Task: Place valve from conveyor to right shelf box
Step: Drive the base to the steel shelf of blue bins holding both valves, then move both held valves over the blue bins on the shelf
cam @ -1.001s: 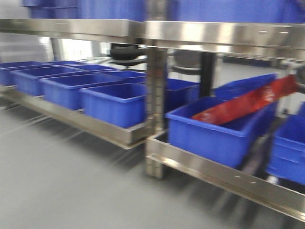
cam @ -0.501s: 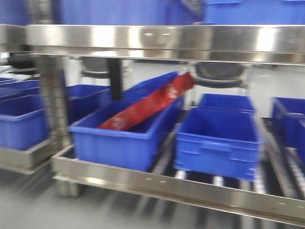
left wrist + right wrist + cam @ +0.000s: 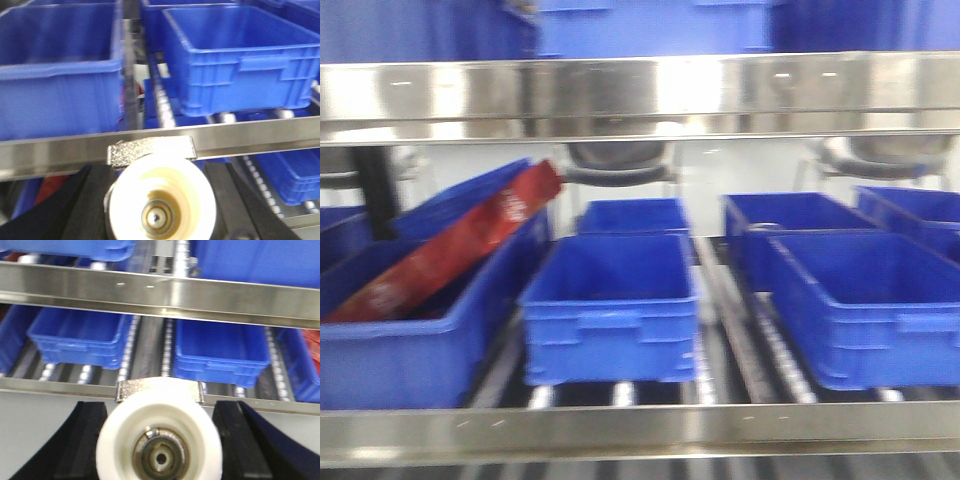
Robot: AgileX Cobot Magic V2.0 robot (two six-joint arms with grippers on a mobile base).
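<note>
A cream-white valve with a metal core fills the bottom of the left wrist view, and my left gripper is shut on it, black fingers pressed on both sides. A second white valve sits the same way in my right gripper, shut on it between black fingers. Blue shelf boxes stand on a roller shelf straight ahead, another box to the right. The conveyor is out of view. Neither gripper shows in the front view.
A steel front rail edges the roller shelf, with an upper steel shelf above. The left box holds a long red bag. The left valve is close to a shelf rail. Lower boxes sit under another rail.
The front view has swept right along the shelving: the box with the red bag has slid from the right of the frame to the far left, and more blue boxes have come into view.
</note>
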